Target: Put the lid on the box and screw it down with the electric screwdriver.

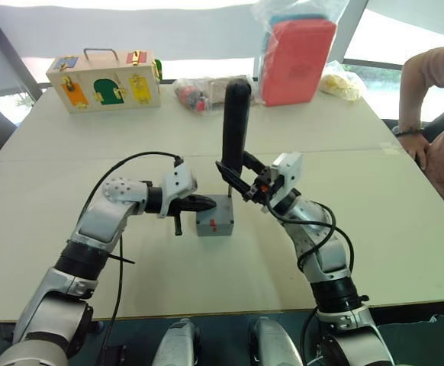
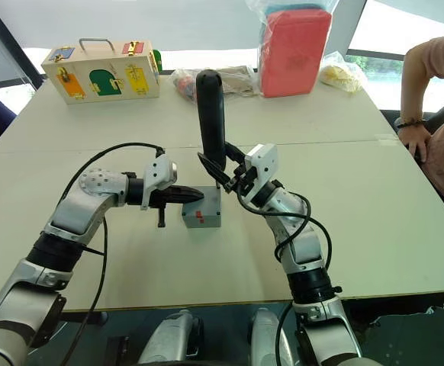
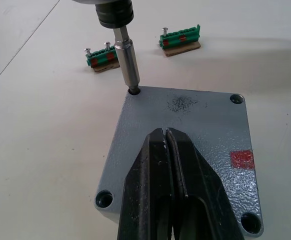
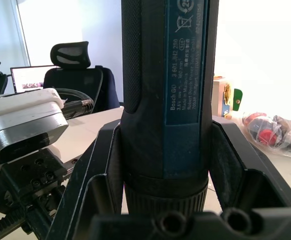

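Wooden latch box (image 1: 104,78) with coloured doors at the far left of the tabletop (image 1: 405,229), close to its far edge. Left gripper (image 1: 201,203), fingers pressed together with nothing between, tips lying flat on the lid (image 3: 185,145). Lid sits on the box (image 1: 214,221) at mid tabletop, edges flush, red mark near one side, open corner holes. Bare tabletop all round the box, wide room toward the near edge. Two green connector blocks (image 3: 101,56) just to the right of the box, apart from it. Electric screwdriver (image 1: 235,130) upright, bit (image 3: 127,60) down in one corner hole of the lid. Right gripper (image 1: 245,177) pinching the screwdriver low on its body. Label on the tool reads "Bosch GO", rest too small. Red foam pack (image 1: 297,59) in a clear bag at the far edge. Person's arm (image 1: 428,91) at the right edge.
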`<state>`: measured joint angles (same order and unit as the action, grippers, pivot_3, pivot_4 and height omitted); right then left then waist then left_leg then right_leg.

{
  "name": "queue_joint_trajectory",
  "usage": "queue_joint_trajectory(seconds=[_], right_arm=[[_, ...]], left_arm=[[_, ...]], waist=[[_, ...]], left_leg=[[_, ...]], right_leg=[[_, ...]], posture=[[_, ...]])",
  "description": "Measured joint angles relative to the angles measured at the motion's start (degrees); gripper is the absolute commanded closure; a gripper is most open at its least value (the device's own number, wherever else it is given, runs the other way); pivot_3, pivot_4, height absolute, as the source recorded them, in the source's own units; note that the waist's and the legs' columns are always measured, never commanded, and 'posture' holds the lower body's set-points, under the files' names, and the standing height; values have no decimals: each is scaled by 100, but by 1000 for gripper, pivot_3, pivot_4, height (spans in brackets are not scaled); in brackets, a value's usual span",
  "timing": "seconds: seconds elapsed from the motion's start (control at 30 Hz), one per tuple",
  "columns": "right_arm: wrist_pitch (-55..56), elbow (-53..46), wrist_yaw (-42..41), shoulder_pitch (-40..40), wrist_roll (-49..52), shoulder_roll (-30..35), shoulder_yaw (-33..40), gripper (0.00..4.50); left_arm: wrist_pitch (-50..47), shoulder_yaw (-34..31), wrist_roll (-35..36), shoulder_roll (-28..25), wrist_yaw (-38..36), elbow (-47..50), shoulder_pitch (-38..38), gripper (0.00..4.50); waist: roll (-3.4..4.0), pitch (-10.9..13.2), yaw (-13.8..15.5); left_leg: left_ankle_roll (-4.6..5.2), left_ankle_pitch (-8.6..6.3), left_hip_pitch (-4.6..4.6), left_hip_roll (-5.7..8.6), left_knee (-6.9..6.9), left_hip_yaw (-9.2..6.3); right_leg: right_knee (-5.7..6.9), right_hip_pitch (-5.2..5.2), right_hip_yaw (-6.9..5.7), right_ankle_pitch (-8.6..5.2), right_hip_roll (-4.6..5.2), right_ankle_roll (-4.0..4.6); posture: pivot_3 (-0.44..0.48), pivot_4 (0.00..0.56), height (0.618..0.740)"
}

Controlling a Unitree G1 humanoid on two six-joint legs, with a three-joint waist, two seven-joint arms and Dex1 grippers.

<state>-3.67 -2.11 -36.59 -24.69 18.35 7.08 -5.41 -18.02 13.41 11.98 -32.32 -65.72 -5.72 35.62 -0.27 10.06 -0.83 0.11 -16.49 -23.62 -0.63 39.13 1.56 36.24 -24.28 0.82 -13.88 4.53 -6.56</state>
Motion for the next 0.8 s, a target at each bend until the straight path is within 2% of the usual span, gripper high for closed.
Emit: queue_joint_trajectory(seconds=[0.57,0.7,0.8], right_arm=[[-293,-107,155,87,-279,71,-172,2642],[-611,-153,251,85,-234,66,-154,2642],[-801,-190,332,91,-180,56,-132,2642]], left_arm=[[61,85,-146,47,64,-52,-13,4500],[161,121,-197,42,64,-113,-75,4500],[247,130,-232,39,53,-169,-105,4500]], waist=[[-8,-74,-7],[-17,-98,-8],[-26,-131,-10]], left_leg=[[3,-2,32,-2,-7,-1],[24,-17,115,-4,-25,1],[34,-23,135,-7,-35,-2]], right_leg=[[-4,33,0,-3,-3,1],[-15,116,0,-23,-2,13],[-12,128,-1,-36,-2,20]], posture=[[0,150,730],[0,150,730],[0,150,730]])
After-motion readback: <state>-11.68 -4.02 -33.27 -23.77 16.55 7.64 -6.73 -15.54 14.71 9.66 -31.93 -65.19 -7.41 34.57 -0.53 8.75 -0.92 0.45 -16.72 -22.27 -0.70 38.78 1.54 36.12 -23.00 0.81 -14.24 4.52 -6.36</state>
